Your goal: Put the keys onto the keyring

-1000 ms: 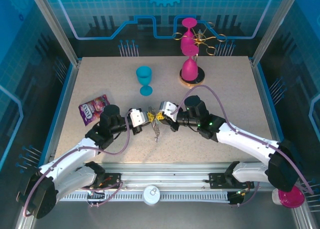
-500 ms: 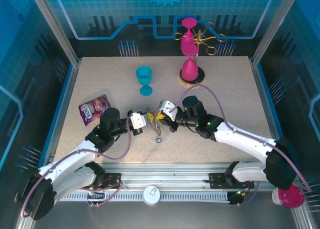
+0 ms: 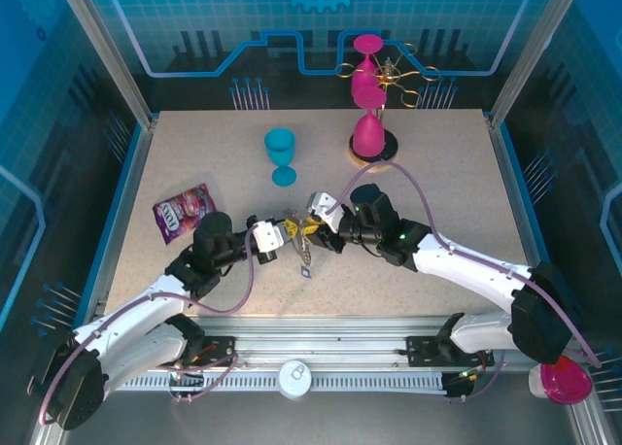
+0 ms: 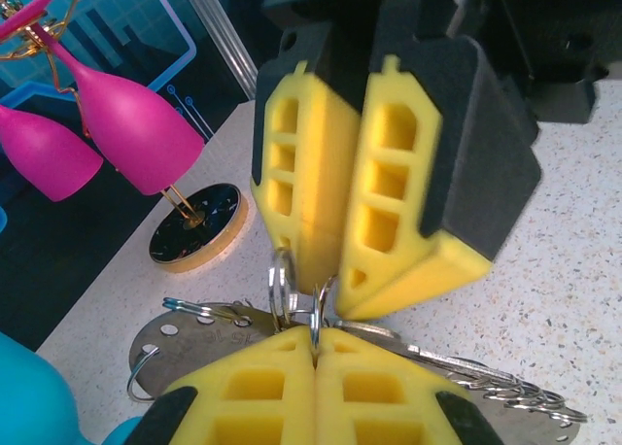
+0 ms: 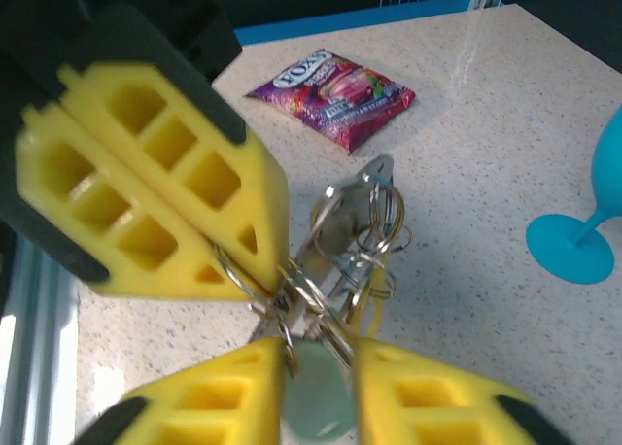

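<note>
At table (image 3: 447, 173) centre, left gripper (image 4: 313, 340) pinched shut on keyring (image 3: 304, 251) wire; right gripper (image 5: 321, 358) opening around the metal rings, likely for threading keys (image 5: 335, 233).

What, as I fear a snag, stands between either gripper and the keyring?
Nothing visible. The left gripper is shut on the keyring itself and the right gripper is opening around it; the goblet and packet stand well aside.

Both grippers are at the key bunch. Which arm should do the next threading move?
Left, probably. The left gripper pinches a thin ring at its fingertips, good for fine turning. The right gripper is opening at the keyring, so it is less ready for that move.
</note>
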{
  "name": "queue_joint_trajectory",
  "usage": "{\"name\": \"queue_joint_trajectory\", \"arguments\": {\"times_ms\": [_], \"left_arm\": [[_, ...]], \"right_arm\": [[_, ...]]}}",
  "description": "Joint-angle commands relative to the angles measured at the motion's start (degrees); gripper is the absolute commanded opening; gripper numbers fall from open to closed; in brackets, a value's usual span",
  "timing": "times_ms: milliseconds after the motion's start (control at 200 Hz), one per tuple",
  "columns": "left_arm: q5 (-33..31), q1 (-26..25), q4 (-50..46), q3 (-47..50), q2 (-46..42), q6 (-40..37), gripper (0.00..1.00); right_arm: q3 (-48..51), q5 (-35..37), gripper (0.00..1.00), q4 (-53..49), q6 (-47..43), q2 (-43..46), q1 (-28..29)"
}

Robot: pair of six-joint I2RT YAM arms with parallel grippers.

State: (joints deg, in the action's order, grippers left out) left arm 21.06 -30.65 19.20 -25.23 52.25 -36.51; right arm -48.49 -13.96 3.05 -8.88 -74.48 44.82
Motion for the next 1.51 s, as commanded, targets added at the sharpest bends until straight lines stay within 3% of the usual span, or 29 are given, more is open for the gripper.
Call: {"name": "queue_joint_trajectory", "arguments": {"times_ms": [0,140,335,445,570,705,891,1221,1356,1501], "left_arm": [[2.67,-0.48,2.46,-0.17,-1.18,2.58,0.00],[3.90,0.69,2.66,-0.89,-0.92,7.02,0.00],[11.00,3.88,2.90,-2.57,0.17,17.34,0.00],[13.94,4.81,1.34,-3.66,0.83,20.18,0.00],[15.57,4.98,-0.36,-4.36,1.43,20.16,0.00],[16.36,4.95,0.56,-4.13,1.80,19.90,0.00],[18.19,5.00,0.84,-3.68,1.54,18.48,0.00],[20.17,4.99,1.91,-3.25,1.96,18.23,0.00],[20.92,4.95,2.24,-3.15,1.99,18.24,0.00],[21.19,4.92,2.60,-3.21,1.89,18.32,0.00]], "right_arm": [[-1.61,0.35,0.32,-2.79,-0.83,0.44,-0.31],[-1.58,-0.67,0.33,-5.58,-3.49,2.49,-1.43],[0.54,-6.13,0.32,-6.33,-9.47,8.63,-3.48],[1.97,-9.31,0.24,-5.76,-11.52,12.00,-3.77],[1.82,-15.21,0.13,-4.36,-11.30,12.34,-3.30],[0.45,-14.31,0.08,-3.30,-11.09,8.95,-1.74],[0.55,-8.35,0.14,-1.42,-11.37,6.83,-1.14],[-0.46,-9.04,0.22,-3.09,-12.16,4.98,-1.16],[-0.70,-9.79,0.20,-3.43,-12.21,4.69,-1.15],[-0.81,-10.45,0.09,-4.07,-12.21,4.75,-1.14]]}}
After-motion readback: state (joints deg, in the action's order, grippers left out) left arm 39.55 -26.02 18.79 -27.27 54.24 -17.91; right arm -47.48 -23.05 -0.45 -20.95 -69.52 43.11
